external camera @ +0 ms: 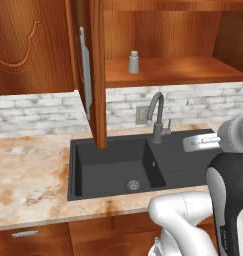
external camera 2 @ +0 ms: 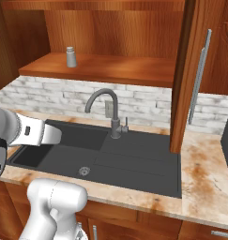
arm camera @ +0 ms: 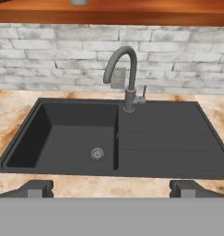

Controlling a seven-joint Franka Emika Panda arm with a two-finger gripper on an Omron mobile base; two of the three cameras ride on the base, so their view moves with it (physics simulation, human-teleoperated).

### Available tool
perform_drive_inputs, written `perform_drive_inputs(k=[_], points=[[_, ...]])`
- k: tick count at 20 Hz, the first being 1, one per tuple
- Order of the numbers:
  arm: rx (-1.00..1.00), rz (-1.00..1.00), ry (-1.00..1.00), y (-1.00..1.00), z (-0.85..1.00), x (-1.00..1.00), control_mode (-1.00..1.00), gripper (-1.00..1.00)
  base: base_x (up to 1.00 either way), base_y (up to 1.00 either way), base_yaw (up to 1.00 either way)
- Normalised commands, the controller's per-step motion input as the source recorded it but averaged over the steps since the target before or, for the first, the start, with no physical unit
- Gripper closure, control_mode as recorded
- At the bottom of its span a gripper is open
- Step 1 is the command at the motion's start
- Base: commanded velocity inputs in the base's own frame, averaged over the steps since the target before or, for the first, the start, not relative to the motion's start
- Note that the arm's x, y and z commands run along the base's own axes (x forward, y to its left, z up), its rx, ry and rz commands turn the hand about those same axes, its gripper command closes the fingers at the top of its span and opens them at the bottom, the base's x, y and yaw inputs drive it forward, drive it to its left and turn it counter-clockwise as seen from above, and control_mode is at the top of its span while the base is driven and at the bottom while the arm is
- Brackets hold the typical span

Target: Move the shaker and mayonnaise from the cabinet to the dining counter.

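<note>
My pincer [arm camera: 111, 189] hangs released above the black sink [arm camera: 118, 138]. I see the shaker [external camera: 133, 62] upright on the open cabinet [external camera: 173, 70] shelf above the sink.

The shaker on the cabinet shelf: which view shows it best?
The left base view: the shaker stands whole and upright on the shelf. The right base view shows it whole too, but smaller; the hand view catches just its base at the top edge.
</note>
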Motion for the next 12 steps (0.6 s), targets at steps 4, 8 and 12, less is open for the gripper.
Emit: perform_drive_inputs(k=[4, 8, 12], points=[[0.0, 0.0, 0.0, 0.0, 0.0, 0.0, 1.0, -1.0, 0.21, 0.0, -0.01], [0.0, 0.0, 0.0, 0.0, 0.0, 0.0, 1.0, -1.0, 0.0, 0.0, 0.0], [0.0, 0.06, 0.0, 0.01, 0.16, 0.04, -1.0, -1.0, 0.0, 0.0, 0.0]])
